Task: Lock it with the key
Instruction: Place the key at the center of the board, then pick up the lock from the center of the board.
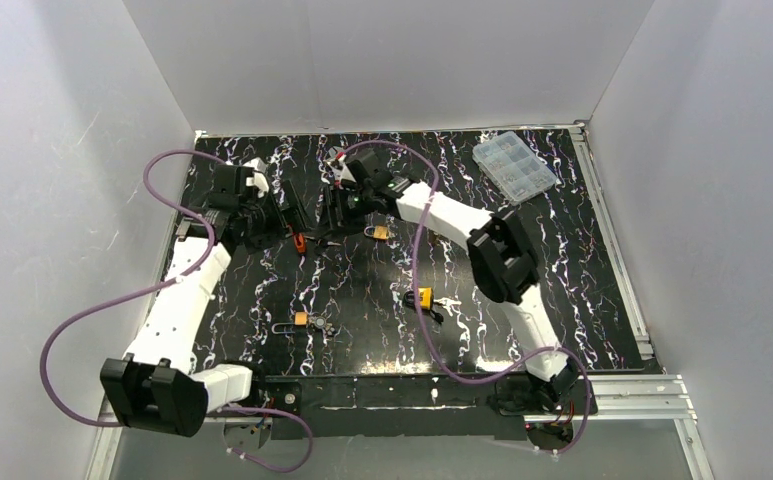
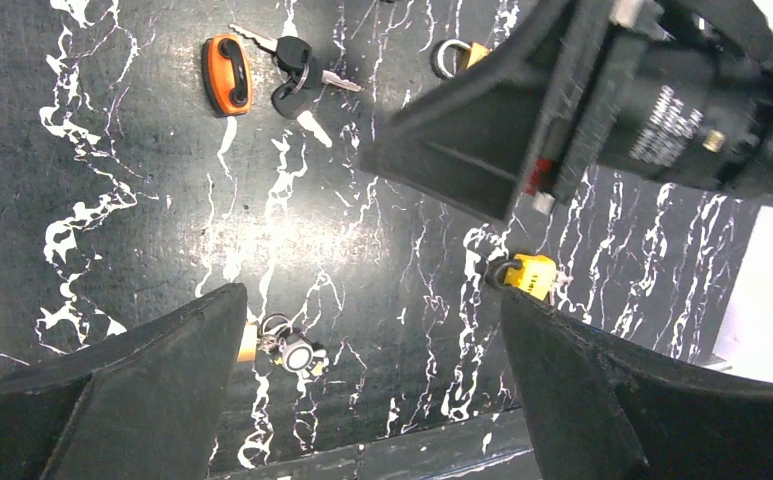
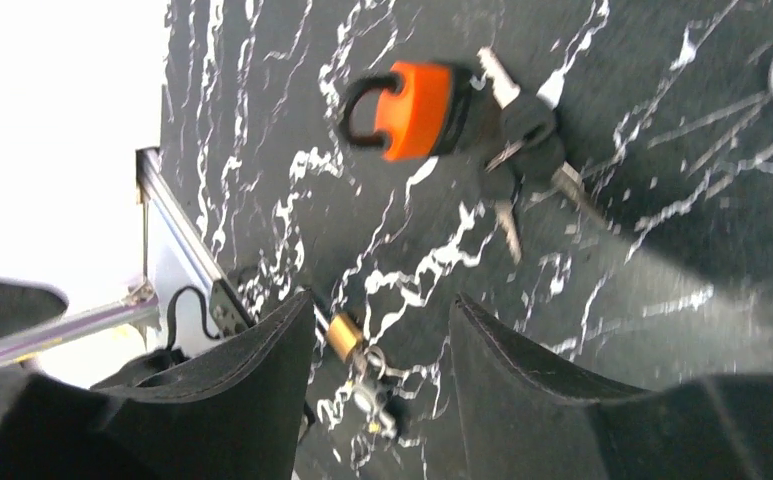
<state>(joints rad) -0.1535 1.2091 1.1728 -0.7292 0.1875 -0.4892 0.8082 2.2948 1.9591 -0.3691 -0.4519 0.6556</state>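
Top cam sitting high behind near edge, looking down over whole table [image 1: 362, 290]. L wrist cam hanging close over tabletop, facing down. R wrist cam sitting nearer, looking obliquely. All 3 views sharing orange padlock [image 2: 227, 73] w/ keys [image 2: 297, 75].

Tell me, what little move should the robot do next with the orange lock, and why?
Probably lift the right gripper up and away. Its jaws stand open and empty, as do those of the left gripper, and the orange padlock lies free on the table, shackle seemingly pushed in, keys at its base, so nothing seems left to hold.
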